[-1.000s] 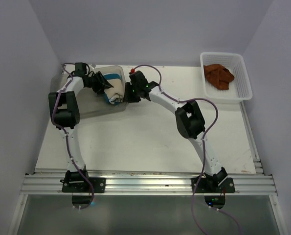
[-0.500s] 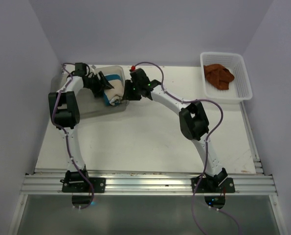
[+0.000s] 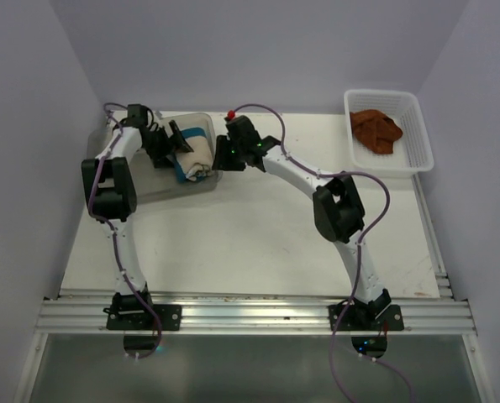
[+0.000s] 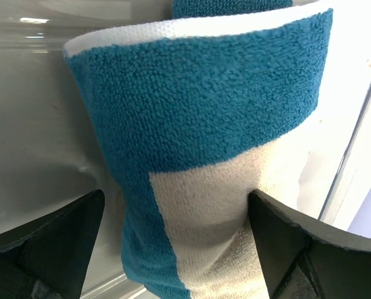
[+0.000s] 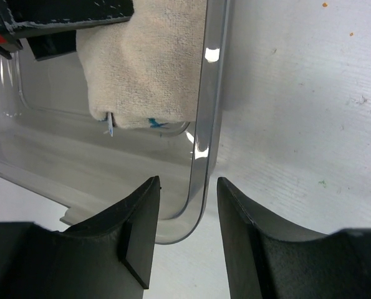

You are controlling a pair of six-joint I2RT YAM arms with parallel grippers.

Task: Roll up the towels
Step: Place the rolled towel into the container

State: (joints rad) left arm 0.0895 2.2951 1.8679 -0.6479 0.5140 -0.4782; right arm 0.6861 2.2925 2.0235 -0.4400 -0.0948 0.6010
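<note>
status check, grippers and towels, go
Left gripper open, straddling rolled cream towel in clear bin. Right gripper open, straddling bin wall. Rust towel bunched in mesh basket.

From high above and behind the near edge, we look down over the whole table (image 3: pixel 258 243), with its near side at the bottom of the view and its far side at the top. On the left wrist we sit very close to the towel (image 4: pixel 222 187), which fills most of that view. On the right wrist we look down, also close, along the right wall of the bin (image 5: pixel 201 124). All three views share the towel and bin at the table's far left.
</note>
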